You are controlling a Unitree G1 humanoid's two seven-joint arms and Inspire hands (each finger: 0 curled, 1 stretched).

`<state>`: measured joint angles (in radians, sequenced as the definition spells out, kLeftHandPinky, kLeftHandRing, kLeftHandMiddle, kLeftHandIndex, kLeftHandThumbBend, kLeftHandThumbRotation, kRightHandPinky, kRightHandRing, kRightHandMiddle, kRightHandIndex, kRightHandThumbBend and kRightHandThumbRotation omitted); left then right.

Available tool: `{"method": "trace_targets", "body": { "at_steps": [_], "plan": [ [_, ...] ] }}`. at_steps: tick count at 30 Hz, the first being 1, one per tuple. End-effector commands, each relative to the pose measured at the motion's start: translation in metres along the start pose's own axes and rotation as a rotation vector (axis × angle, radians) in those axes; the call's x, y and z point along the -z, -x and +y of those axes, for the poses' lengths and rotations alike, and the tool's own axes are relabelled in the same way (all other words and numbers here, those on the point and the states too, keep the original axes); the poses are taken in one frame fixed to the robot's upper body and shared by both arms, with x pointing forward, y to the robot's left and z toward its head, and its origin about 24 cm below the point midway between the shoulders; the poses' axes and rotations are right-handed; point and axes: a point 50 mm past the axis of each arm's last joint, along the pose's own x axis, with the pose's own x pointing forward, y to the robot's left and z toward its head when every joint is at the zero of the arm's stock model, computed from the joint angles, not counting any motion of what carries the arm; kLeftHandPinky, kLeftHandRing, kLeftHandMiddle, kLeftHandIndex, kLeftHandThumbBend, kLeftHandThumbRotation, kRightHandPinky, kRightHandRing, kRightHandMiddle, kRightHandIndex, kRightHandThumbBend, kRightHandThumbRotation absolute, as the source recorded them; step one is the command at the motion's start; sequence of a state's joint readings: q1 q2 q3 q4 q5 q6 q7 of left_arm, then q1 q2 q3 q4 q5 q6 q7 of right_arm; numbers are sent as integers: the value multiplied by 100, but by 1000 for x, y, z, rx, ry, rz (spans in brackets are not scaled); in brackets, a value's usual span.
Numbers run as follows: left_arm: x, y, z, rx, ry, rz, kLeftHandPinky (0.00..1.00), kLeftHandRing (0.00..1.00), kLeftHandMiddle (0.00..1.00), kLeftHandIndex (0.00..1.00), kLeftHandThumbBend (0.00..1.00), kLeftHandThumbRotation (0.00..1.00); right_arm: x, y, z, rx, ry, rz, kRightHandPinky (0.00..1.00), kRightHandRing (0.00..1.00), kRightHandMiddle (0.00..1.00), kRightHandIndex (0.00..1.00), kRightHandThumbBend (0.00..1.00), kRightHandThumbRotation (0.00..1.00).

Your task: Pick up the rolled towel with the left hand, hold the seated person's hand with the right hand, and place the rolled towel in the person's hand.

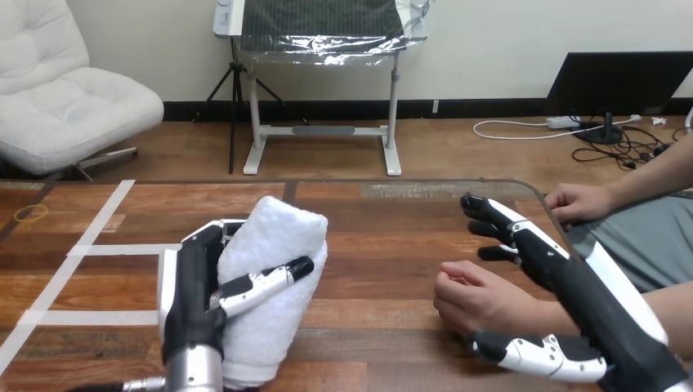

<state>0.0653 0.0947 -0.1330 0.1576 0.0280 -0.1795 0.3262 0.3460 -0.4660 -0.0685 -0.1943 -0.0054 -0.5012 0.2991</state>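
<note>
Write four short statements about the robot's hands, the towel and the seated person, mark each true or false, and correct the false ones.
1. The left hand has its fingers curled round the rolled towel. True.
2. The rolled towel lies in the person's nearer hand. False: it is in the left hand, apart from the person's nearer hand.
3. The person's nearer hand is loosely curled over the table. True.
4. The right hand is clenched into a fist. False: its fingers stretch out beyond the person's nearer hand, with the thumb on the hand's near side.
</note>
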Motion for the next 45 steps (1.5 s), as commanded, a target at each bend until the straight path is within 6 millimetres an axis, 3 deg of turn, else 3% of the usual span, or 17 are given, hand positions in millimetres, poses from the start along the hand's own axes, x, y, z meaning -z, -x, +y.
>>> {"method": "trace_targets", "body": {
  "at_steps": [1,9,18,32,45],
  "plan": [
    [-152,12,21,-41,457,-780,16,22,29,38,54,0,-16,-41,-60,61,283,-83,89,93,94,93,100,59],
    [-154,15,21,2,502,-807,16,22,30,38,53,0,-13,-43,-67,48,298,-61,91,94,95,93,100,54],
    [-152,12,20,149,604,-788,16,23,30,38,45,0,-10,-45,-74,29,318,-35,84,91,94,93,100,49],
    [-147,7,21,189,623,-799,17,23,30,37,54,0,-7,-46,-81,1,428,5,83,91,93,93,100,46],
    [-143,1,21,210,650,-814,19,25,32,38,56,0,-2,-48,-87,-34,507,56,86,92,93,93,100,45]
  ]
}}
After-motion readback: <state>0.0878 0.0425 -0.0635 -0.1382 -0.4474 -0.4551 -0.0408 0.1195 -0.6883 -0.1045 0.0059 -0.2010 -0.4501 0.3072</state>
